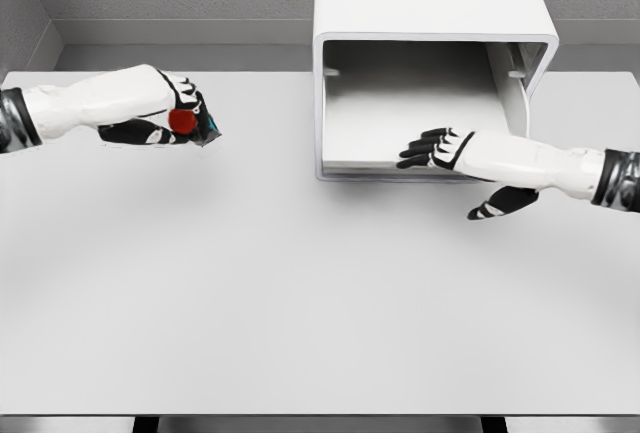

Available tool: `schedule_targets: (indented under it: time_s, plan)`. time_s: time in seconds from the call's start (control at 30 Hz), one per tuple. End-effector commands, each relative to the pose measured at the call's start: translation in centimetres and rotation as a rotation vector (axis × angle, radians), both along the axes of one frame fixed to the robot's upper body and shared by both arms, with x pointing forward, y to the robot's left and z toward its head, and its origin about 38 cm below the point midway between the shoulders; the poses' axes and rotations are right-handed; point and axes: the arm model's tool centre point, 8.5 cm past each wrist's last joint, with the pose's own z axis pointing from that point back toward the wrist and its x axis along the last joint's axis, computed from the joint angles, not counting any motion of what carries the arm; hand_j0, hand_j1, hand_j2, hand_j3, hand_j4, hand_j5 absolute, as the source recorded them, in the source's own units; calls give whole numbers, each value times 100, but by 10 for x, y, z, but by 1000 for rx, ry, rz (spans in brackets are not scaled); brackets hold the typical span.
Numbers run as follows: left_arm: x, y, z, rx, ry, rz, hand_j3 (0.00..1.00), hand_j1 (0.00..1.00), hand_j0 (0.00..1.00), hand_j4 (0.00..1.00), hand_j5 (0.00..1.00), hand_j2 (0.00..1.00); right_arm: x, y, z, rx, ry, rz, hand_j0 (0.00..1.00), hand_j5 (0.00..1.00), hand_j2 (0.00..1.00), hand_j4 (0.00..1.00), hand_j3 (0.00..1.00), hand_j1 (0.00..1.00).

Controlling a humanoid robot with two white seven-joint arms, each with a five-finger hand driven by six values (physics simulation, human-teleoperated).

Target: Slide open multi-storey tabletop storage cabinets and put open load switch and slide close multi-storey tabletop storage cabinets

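Note:
The white storage cabinet [430,13] stands at the back of the table, right of centre, with its drawer [415,113] slid out and nothing visible inside. My left hand [185,113] hovers at the left, above the table, shut on the load switch [186,121], a small dark part with a red knob. My right hand [445,153] is at the drawer's front edge, fingers spread and pointing left over the front lip, thumb hanging below. It holds nothing.
The white table [300,293] stretches wide in front of the cabinet. Its front edge runs along the bottom of the view. A grey wall rises behind the cabinet.

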Motion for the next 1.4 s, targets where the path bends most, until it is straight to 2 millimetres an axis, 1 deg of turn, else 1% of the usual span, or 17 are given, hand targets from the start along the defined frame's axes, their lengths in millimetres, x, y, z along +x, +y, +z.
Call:
schedule_targets:
  time_s: [0.0, 0.07, 0.17, 0.23, 0.27, 0.33, 0.43, 0.53, 0.63, 0.67, 0.73, 0.8, 0.9, 1.07, 1.13, 1.3, 1.37]
  plan:
    - [-5, -12, 2, -19, 0, -36, 43, 43, 43, 43, 43, 43, -2, -4, 4, -5, -2, -5, 100, 100, 100, 100, 100, 100]
    - [-7, -21, 9, -27, -12, -62, 43, 43, 43, 43, 43, 43, -4, -3, 4, -6, -4, 2, 100, 100, 100, 100, 100, 100]
    - [-7, -31, 11, -36, -18, -87, 43, 43, 43, 43, 43, 43, -10, -2, 7, -14, -9, 16, 100, 100, 100, 100, 100, 100]
    - [-7, -34, 11, -39, -18, -94, 43, 43, 43, 43, 43, 43, -13, -10, 12, -25, -15, 6, 100, 100, 100, 100, 100, 100]
    - [-8, -35, 11, -40, -18, -98, 43, 43, 43, 43, 43, 43, -14, -19, 17, -18, -4, -12, 100, 100, 100, 100, 100, 100]
    - [-9, -37, 11, -43, -18, -104, 43, 43, 43, 43, 43, 43, -16, -22, 13, -23, 8, -17, 100, 100, 100, 100, 100, 100]
    - [-8, -42, 9, -47, -14, -113, 44, 44, 44, 44, 44, 44, -18, -21, 11, -25, 14, -11, 100, 100, 100, 100, 100, 100]
    - [-8, -50, 10, -55, -17, -130, 44, 44, 44, 44, 44, 44, -22, -23, 7, -31, 29, -13, 100, 100, 100, 100, 100, 100]
    - [-9, -56, 14, -58, -26, -149, 44, 44, 44, 44, 44, 44, -28, -29, 10, -51, 27, -15, 100, 100, 100, 100, 100, 100]
    - [-10, -58, 14, -59, -24, -154, 44, 44, 44, 44, 44, 44, -29, -29, 12, -52, 24, -11, 100, 100, 100, 100, 100, 100]
    - [-10, -58, 13, -58, -22, -154, 44, 44, 44, 44, 44, 44, -30, -27, 14, -48, 20, -6, 100, 100, 100, 100, 100, 100]
    - [-10, -58, 12, -57, -20, -154, 44, 44, 44, 44, 44, 44, -31, -34, 19, -43, 26, -19, 100, 100, 100, 100, 100, 100]
    - [-10, -57, 12, -57, -19, -153, 44, 44, 44, 44, 44, 44, -31, -34, 21, -39, 27, -20, 100, 100, 100, 100, 100, 100]
    - [-12, -58, 12, -57, -20, -158, 43, 43, 43, 43, 43, 43, -28, -37, 37, 0, -5, -36, 100, 100, 100, 100, 100, 100]
    - [-13, -58, 16, -56, -27, -163, 43, 43, 43, 43, 43, 43, -28, -36, 39, 12, -4, -35, 100, 100, 100, 100, 100, 100]
    - [-11, -66, 46, -57, -93, -188, 43, 43, 43, 43, 43, 43, -27, -38, 43, 22, -11, -40, 100, 100, 100, 100, 100, 100]
    - [-11, -67, 53, -58, -108, -195, 43, 43, 43, 43, 43, 43, -28, -41, 45, 29, -4, -48, 100, 100, 100, 100, 100, 100]
